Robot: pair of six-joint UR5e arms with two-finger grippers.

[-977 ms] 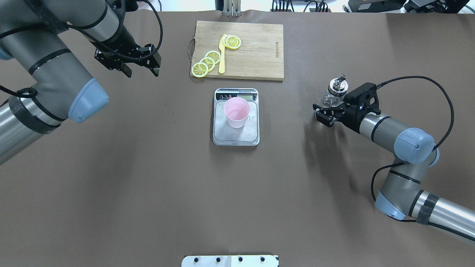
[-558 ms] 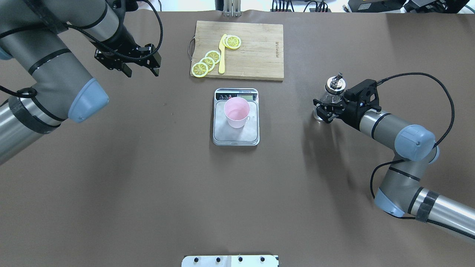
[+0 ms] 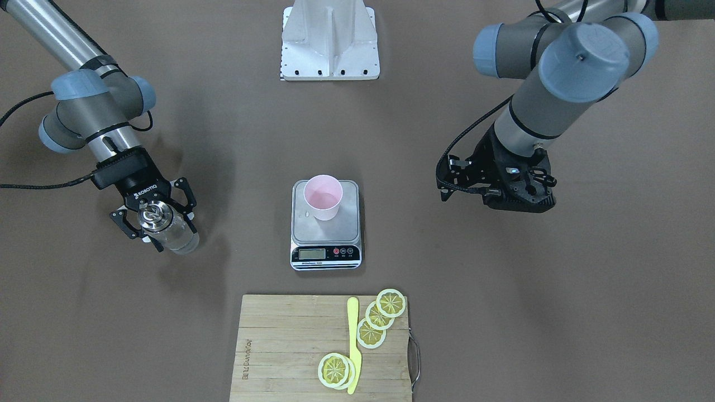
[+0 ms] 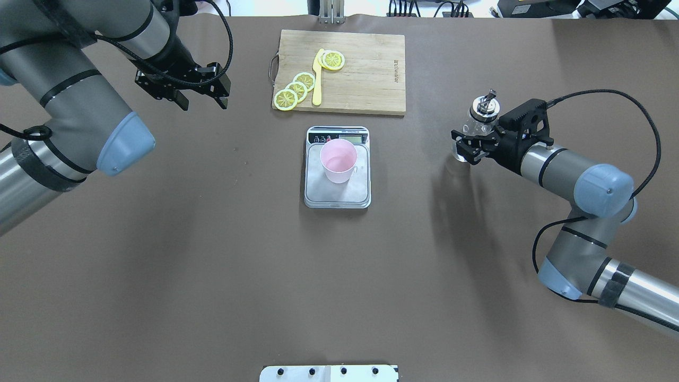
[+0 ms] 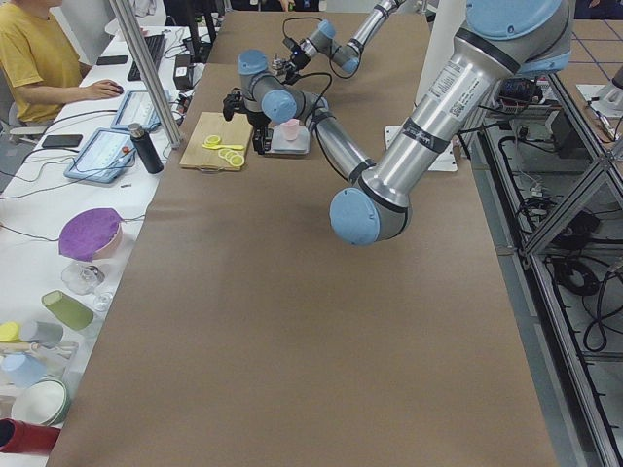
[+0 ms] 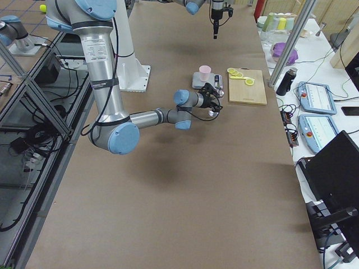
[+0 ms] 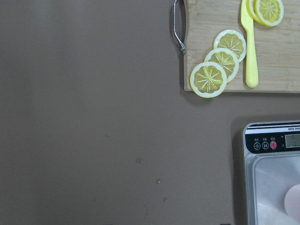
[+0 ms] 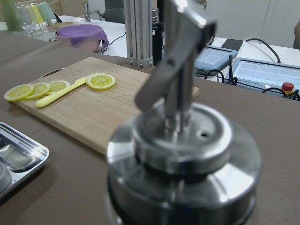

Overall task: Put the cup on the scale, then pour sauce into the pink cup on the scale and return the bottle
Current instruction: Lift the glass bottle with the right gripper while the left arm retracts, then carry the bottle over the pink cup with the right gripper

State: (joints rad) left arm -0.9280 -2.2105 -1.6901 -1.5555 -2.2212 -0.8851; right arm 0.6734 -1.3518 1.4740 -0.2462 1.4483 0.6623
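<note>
The pale pink cup [image 4: 338,159] stands upright on the steel platform of the scale [image 4: 318,187], mid-table; both show in the front view, the cup [image 3: 322,196] on the scale [image 3: 346,224]. The clear glass bottle [image 4: 481,114] with its metal spout cap is at the right. My right gripper [image 4: 468,147] is shut on the bottle's body; the cap [image 8: 183,154] fills the right wrist view. In the front view the fingers flank the bottle [image 3: 153,218]. My left gripper [image 4: 204,101] is open and empty, high at the far left, away from the scale.
A bamboo cutting board [image 4: 366,74] with lemon slices [image 4: 297,87] and a yellow knife [image 4: 317,79] lies just beyond the scale. A few drops lie on the brown table in the left wrist view [image 7: 138,160]. The white robot base plate [image 3: 329,39] is at the near edge.
My right gripper has moved toward the far side of the table, and the bottle's cap has moved the same way with it. The left arm, cup and scale have not moved.
</note>
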